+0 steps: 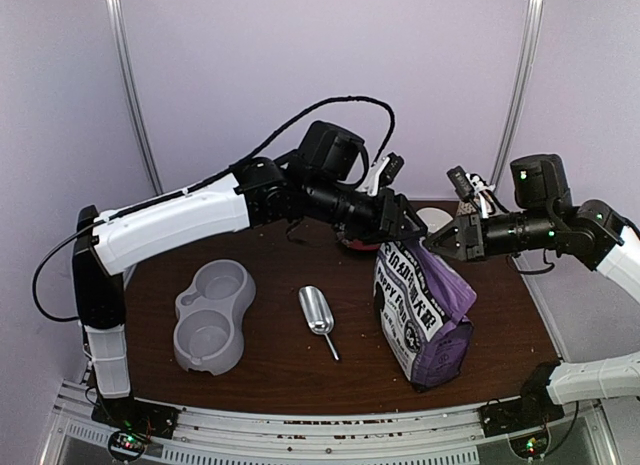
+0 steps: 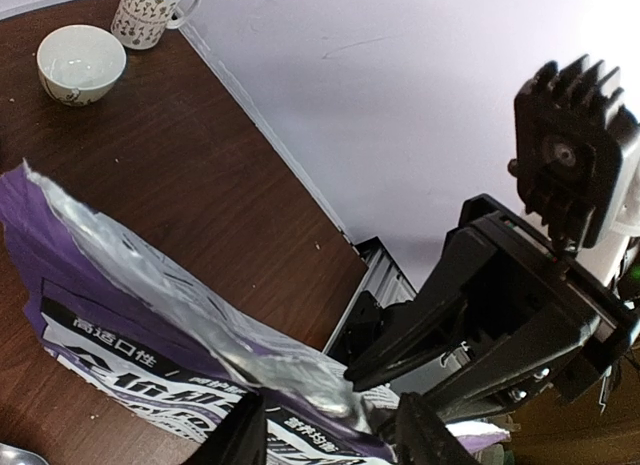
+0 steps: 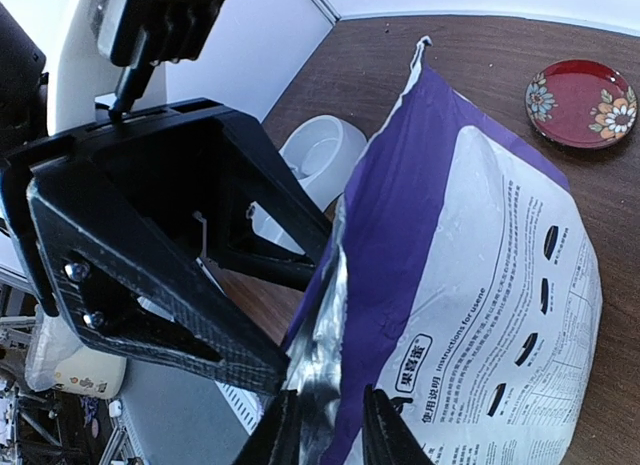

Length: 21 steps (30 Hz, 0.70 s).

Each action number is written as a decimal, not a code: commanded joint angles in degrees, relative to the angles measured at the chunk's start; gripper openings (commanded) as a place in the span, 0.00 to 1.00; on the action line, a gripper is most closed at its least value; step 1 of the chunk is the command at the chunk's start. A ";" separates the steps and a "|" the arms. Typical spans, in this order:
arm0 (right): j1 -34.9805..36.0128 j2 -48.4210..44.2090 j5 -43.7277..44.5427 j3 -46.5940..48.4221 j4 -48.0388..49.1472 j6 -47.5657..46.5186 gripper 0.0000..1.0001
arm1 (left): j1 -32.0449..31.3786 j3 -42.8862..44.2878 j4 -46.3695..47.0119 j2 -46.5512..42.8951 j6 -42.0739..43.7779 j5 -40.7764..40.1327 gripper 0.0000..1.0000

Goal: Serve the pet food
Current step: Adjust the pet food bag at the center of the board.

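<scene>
Right jaws are closing on the bag (image 3: 470, 285) at 3 o'clock; left jaws gape astride 9 o'clock: clamp, then part gently.

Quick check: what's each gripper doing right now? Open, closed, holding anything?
Left gripper: open, fingers either side of the purple bag top edge, not yet pinching it.
Right gripper: closing on the purple bag's top edge.

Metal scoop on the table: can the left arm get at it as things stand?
Probably yes. The scoop lies in the open between the double bowl and the bag, nothing over it. The left gripper, though, straddles the bag's top edge and must leave that first.
</scene>
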 commanded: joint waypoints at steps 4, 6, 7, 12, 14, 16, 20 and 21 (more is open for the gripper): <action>0.58 0.61 1.63 1.14 -0.46 0.20 0.21 | -0.39 1.63 1.77 1.35 -0.78 1.28 0.40; 0.58 0.64 1.97 1.15 -0.68 0.12 0.18 | -0.37 1.57 1.77 1.39 -0.70 1.36 0.34; 0.58 0.66 2.41 1.39 -0.83 0.17 0.16 | -0.37 1.56 1.77 1.38 -0.69 1.47 0.30; 0.58 0.14 4.07 2.17 -0.99 0.29 0.10 | -0.37 1.57 1.77 1.31 -0.84 2.16 0.18; 0.58 -0.12 4.90 2.34 -0.99 0.41 0.08 | -0.37 1.47 1.69 1.31 -0.86 2.03 0.16; 0.58 -0.53 5.64 2.21 -0.82 0.68 0.06 | -0.37 1.33 1.73 1.39 -0.96 1.72 0.14; 0.58 -1.46 7.05 2.29 -0.76 1.06 0.00 | -0.37 2.25 1.77 1.78 -1.28 1.64 0.10; 0.58 -1.80 7.53 2.29 -0.78 1.14 0.00 | -0.37 2.33 1.77 1.81 -1.27 1.70 0.11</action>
